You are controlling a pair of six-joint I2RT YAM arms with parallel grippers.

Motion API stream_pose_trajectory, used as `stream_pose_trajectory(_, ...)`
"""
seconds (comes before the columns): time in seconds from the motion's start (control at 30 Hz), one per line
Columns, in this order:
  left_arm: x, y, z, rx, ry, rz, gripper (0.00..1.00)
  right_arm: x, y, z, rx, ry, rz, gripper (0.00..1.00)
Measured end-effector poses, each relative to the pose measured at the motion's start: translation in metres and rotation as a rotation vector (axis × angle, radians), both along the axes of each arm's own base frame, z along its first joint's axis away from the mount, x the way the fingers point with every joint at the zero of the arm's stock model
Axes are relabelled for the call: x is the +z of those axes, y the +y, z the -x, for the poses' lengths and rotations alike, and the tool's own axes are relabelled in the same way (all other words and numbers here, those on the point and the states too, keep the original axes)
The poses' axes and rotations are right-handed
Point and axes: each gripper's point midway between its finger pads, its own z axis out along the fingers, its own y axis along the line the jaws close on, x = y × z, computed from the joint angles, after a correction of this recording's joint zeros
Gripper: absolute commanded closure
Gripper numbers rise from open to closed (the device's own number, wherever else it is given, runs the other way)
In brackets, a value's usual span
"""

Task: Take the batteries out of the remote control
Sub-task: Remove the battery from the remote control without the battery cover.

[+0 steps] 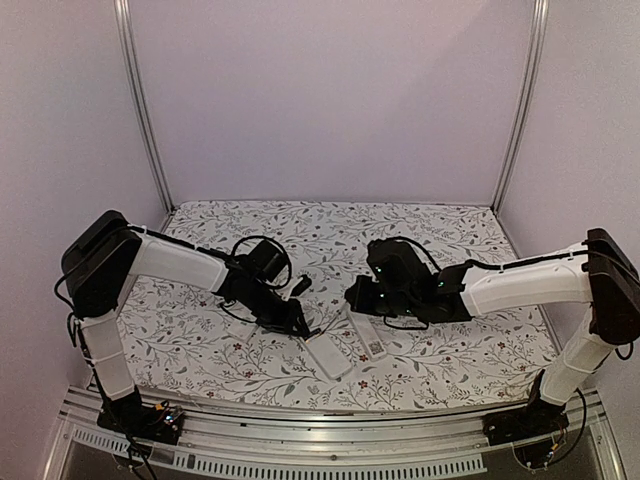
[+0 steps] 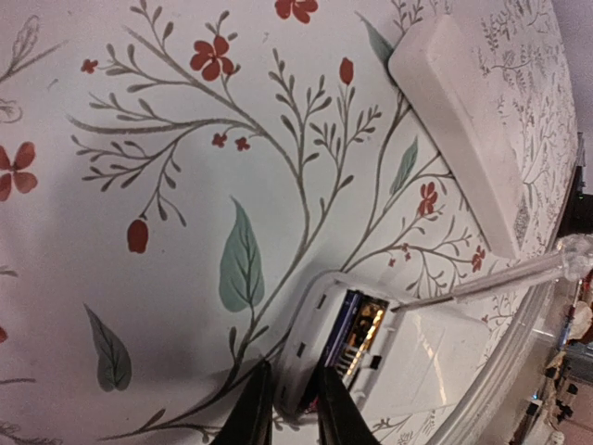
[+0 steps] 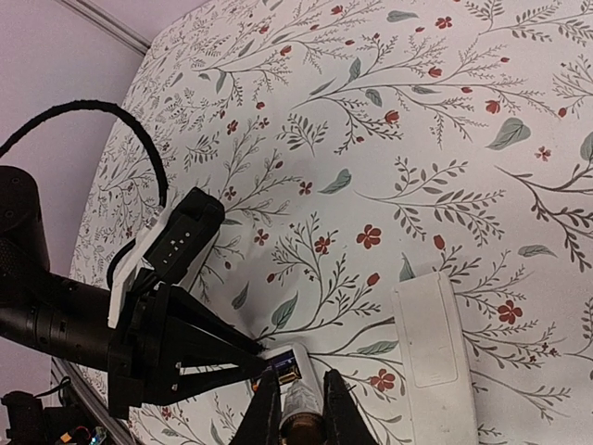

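So that its open battery bay (image 2: 357, 334) is steadied, the left remote (image 2: 417, 357) is pinched at its end by the left gripper (image 2: 294, 385); a thin tool (image 2: 482, 283) is clamped in the right gripper (image 3: 299, 397).

The left arm (image 1: 175, 262) and right arm (image 1: 525, 285) are white-shelled with black joints; the left gripper (image 2: 292, 408) and right gripper (image 3: 301, 413) have black fingers.

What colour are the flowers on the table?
The flowers are red; the left wrist view shows them best.
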Motion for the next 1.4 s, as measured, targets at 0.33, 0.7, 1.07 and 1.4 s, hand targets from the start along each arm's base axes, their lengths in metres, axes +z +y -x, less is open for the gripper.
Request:
stream_pose_trajectory(0.33,0.0,0.0,0.0,0.0,-0.001,0.0,0.84,-0.003,0.002,0.002,0.004,0.002,0.008,1.0)
stream_pose_trajectory(0.7,0.0,0.0,0.0,0.0,0.0,0.0,0.84,0.0,0.012,0.0,-0.008,-0.024,0.061,1.0)
stream_pose_trajectory(1.07,0.0,0.0,0.0,0.0,-0.001,0.0,0.84,0.003,0.009,0.0,-0.039,-0.042,0.123,1.0)
stream_pose_trajectory(1.4,0.0,0.0,0.0,0.0,-0.001,0.0,0.84,0.003,0.008,0.001,-0.046,-0.049,0.133,1.0)
